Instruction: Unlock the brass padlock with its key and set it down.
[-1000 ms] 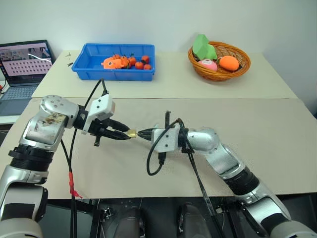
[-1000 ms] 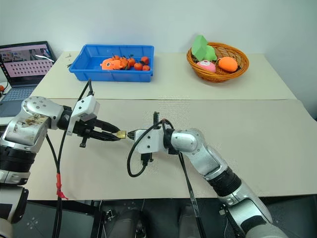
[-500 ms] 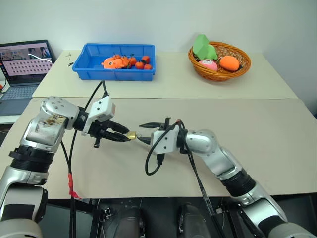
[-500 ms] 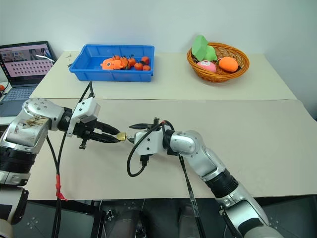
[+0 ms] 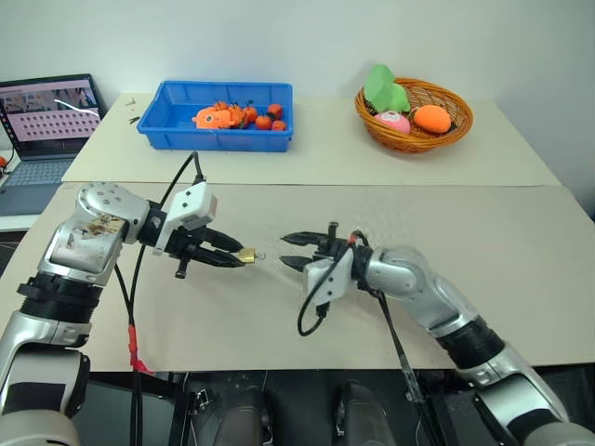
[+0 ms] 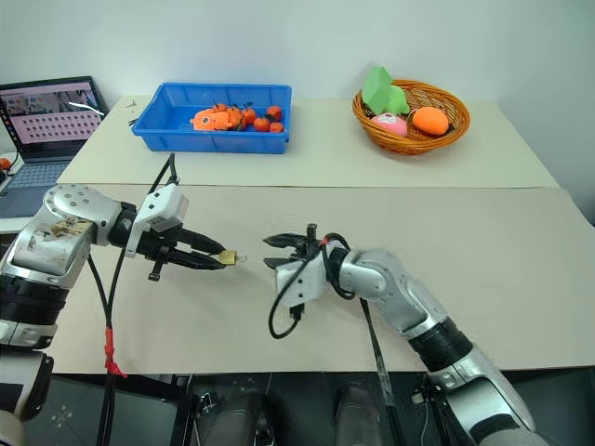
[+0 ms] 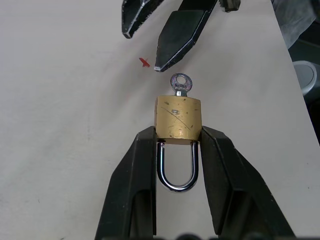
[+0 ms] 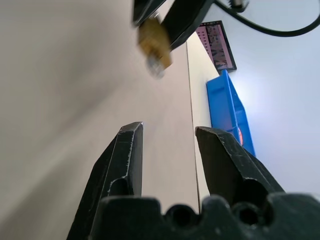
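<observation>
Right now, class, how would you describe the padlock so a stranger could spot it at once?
Start at the left gripper above the beige table. Pinched between its black fingers is the padlock: a tiny brass block with a silvery shackle and a key in it.

Bare beige tabletop (image 5: 521,260) lies open to the robot's right & under both arms. Mid-table, left gripper (image 5: 238,255) pinches small brass padlock (image 7: 177,119) w/ silver key (image 7: 179,83); right gripper (image 5: 290,251), fingers apart, faces it across a narrow gap. Blue plastic bin (image 5: 216,115), wicker basket (image 5: 415,113) & laptop (image 5: 45,121) stand well apart at far edge.
</observation>
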### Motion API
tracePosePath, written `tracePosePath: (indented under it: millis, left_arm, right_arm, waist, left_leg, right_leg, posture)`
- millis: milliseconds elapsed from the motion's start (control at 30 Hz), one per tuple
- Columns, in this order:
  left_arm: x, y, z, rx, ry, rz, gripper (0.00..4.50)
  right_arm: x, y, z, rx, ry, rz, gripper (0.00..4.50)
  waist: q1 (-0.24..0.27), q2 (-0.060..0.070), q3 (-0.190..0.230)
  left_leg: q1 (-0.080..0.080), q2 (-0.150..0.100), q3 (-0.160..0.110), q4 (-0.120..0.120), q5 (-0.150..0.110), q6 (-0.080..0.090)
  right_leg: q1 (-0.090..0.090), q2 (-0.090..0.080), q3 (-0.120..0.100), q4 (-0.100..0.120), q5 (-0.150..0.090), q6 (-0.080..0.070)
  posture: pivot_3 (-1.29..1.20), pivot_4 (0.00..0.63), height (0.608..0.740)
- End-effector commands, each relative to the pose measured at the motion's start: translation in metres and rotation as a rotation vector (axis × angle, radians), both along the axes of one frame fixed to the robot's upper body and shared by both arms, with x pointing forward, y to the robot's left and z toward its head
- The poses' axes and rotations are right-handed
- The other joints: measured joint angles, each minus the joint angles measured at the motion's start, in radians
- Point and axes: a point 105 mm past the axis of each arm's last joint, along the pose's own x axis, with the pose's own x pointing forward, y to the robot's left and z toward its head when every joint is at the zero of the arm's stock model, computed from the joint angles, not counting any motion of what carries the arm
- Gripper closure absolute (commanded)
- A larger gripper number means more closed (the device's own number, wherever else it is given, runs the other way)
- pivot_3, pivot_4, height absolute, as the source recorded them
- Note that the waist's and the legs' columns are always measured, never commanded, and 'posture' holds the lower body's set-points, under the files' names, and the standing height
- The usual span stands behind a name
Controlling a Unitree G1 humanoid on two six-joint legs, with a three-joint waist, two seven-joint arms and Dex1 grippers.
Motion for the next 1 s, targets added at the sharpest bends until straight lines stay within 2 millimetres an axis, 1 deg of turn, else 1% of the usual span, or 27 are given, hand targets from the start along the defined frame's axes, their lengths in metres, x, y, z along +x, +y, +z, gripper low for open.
tracePosePath:
  millis: [33, 100, 167, 267, 333, 467, 567, 667, 733, 833, 900, 1000]
  left_arm:
    - [0.002, -0.005, 0.020, -0.063, -0.007, 0.003, 3.73]
    - [0.002, -0.007, 0.024, -0.080, 0.003, 0.006, 3.73]
    - [0.004, -0.007, 0.024, -0.075, -0.002, 0.003, 3.73]
    - [0.004, -0.009, 0.023, -0.068, -0.002, -0.005, 3.73]
    - [0.005, -0.009, 0.023, -0.067, 0.000, -0.007, 3.73]
    - [0.006, -0.011, 0.022, -0.068, 0.002, -0.012, 3.73]
    - [0.006, -0.012, 0.022, -0.070, 0.004, -0.014, 3.73]
    - [0.007, -0.013, 0.022, -0.070, 0.001, -0.017, 3.73]
    - [0.009, -0.012, 0.021, -0.064, -0.006, -0.013, 3.73]
    - [0.009, -0.004, 0.011, -0.017, -0.027, -0.004, 3.73]
    - [0.008, 0.003, 0.002, 0.010, -0.030, 0.006, 3.73]
    - [0.008, 0.012, -0.017, 0.089, -0.074, 0.006, 3.73]
  right_arm:
    - [-0.007, 0.001, 0.008, 0.005, -0.135, 0.049, 2.39]
    - [-0.006, 0.000, 0.009, 0.014, -0.171, 0.049, 2.39]
    - [-0.004, 0.002, 0.018, 0.048, -0.217, 0.044, 2.39]
    - [-0.001, 0.005, 0.030, 0.086, -0.264, 0.037, 2.39]
    - [0.000, 0.007, 0.036, 0.093, -0.286, 0.039, 2.39]
    - [-0.001, 0.011, 0.045, 0.101, -0.320, 0.044, 2.39]
    - [-0.004, 0.014, 0.047, 0.101, -0.326, 0.059, 2.39]
    - [-0.006, 0.015, 0.043, 0.083, -0.316, 0.073, 2.39]
    - [-0.001, 0.010, 0.033, 0.061, -0.280, 0.055, 2.39]
    - [0.015, -0.007, 0.018, 0.040, -0.214, -0.029, 2.39]
    - [0.024, -0.018, 0.016, 0.060, -0.161, -0.095, 2.39]
    - [0.032, -0.029, 0.022, 0.128, -0.097, -0.179, 2.39]
  waist:
    - [-0.001, 0.000, 0.000]
    - [-0.003, 0.000, 0.000]
    - [-0.002, 0.000, 0.000]
    - [-0.002, 0.000, 0.000]
    - [-0.002, 0.000, 0.000]
    - [-0.001, 0.000, 0.000]
    - [-0.001, 0.000, 0.000]
    - [-0.001, 0.000, 0.000]
    - [-0.001, 0.000, 0.000]
    - [-0.001, 0.000, 0.000]
    - [-0.001, 0.000, 0.000]
    - [-0.003, 0.000, 0.000]
  left_leg:
    - [0.000, 0.000, 0.000, 0.000, 0.000, 0.000]
    - [0.000, 0.001, 0.000, 0.000, 0.000, 0.000]
    - [0.000, 0.001, 0.000, 0.000, 0.000, 0.000]
    - [0.000, 0.000, 0.000, 0.000, 0.000, 0.000]
    - [0.000, 0.001, 0.000, 0.000, 0.000, 0.000]
    - [0.000, 0.000, 0.000, 0.001, 0.000, 0.000]
    - [-0.001, 0.000, 0.000, 0.001, 0.000, 0.000]
    - [-0.001, 0.000, 0.000, 0.001, 0.000, 0.000]
    - [-0.001, 0.000, 0.000, 0.001, 0.000, 0.000]
    - [0.000, 0.000, 0.000, 0.001, 0.000, 0.000]
    - [-0.001, 0.000, 0.000, 0.001, 0.000, 0.000]
    - [-0.001, 0.000, 0.000, 0.001, 0.000, 0.000]
  right_leg:
    - [0.000, 0.000, 0.000, 0.000, 0.000, 0.000]
    - [0.000, 0.000, 0.000, 0.001, -0.001, 0.001]
    - [0.000, 0.000, 0.000, 0.001, -0.002, 0.004]
    - [0.000, 0.000, 0.001, 0.001, -0.002, 0.002]
    - [-0.001, 0.000, 0.001, 0.001, 0.000, 0.000]
    - [0.000, 0.000, 0.001, 0.001, 0.000, 0.000]
    - [-0.001, 0.000, 0.000, 0.001, 0.000, 0.000]
    - [-0.001, 0.000, 0.000, 0.001, 0.000, 0.000]
    - [-0.001, 0.000, 0.000, 0.001, 0.000, 0.000]
    - [0.000, 0.000, 0.000, 0.001, 0.000, 0.000]
    - [0.000, 0.000, 0.000, 0.001, 0.000, 0.000]
    - [-0.001, 0.000, 0.000, 0.001, 0.000, 0.000]
  posture:
    - [0.00, 0.150, 0.664]
    - [0.00, 0.150, 0.664]
    - [0.00, 0.150, 0.664]
    - [0.00, 0.150, 0.664]
    - [0.00, 0.150, 0.664]
    - [0.00, 0.150, 0.664]
    - [0.00, 0.150, 0.664]
    - [0.00, 0.150, 0.664]
    - [0.00, 0.150, 0.664]
    - [0.00, 0.150, 0.664]
    - [0.00, 0.150, 0.664]
    - [0.00, 0.150, 0.664]
